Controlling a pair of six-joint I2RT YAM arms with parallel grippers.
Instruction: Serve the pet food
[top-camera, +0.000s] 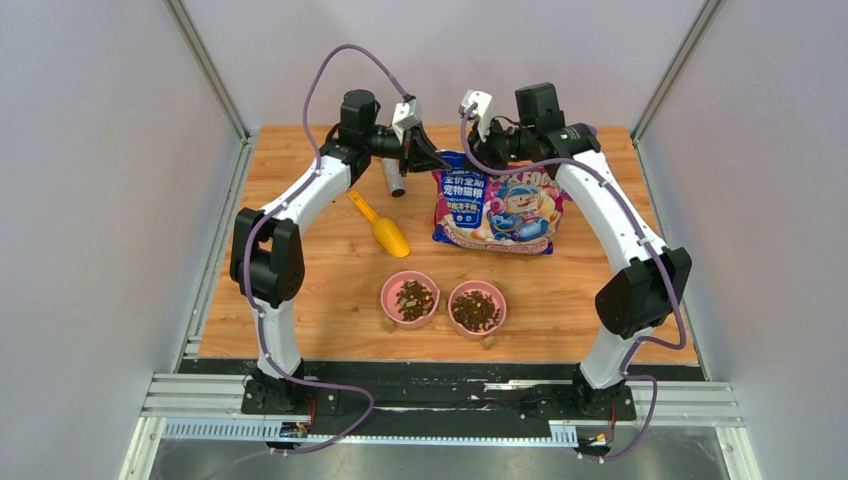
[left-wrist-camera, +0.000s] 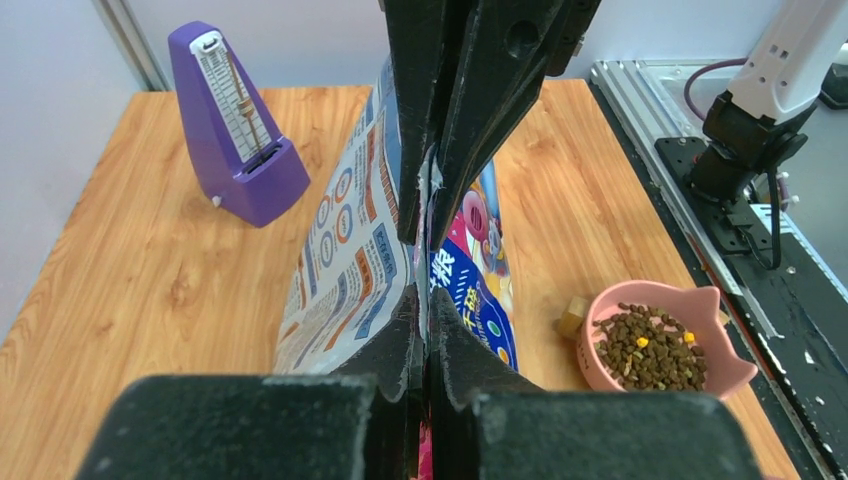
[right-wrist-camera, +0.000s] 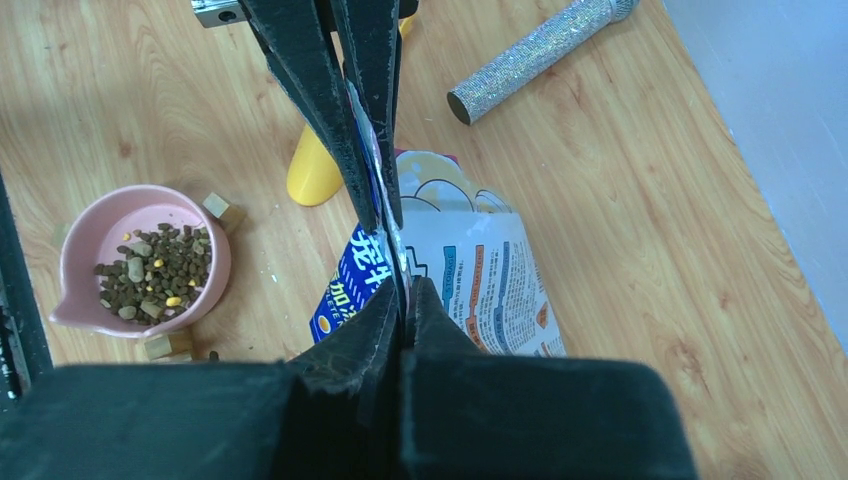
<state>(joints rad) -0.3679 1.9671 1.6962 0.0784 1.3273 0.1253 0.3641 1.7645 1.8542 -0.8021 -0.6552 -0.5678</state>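
While the bag (top-camera: 497, 205) is pinched at its top by left gripper (left-wrist-camera: 427, 250) and right gripper (right-wrist-camera: 395, 240) — both clamped flat on it — kibble (top-camera: 413, 298) lies in two bowls (top-camera: 385, 290) on the bag's near side; lowering level is advised.

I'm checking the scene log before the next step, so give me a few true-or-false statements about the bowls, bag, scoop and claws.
1. Both bowls hold kibble. True.
2. The scoop lies on the table, left of the bag in the top view. True.
3. The left claw is open above the scoop. False: it is shut on the bag's top edge.
4. The tube stands upright in a bowl. False: it lies flat on the table, apart from the bowls.
5. The right claw is shut on the bag. True.
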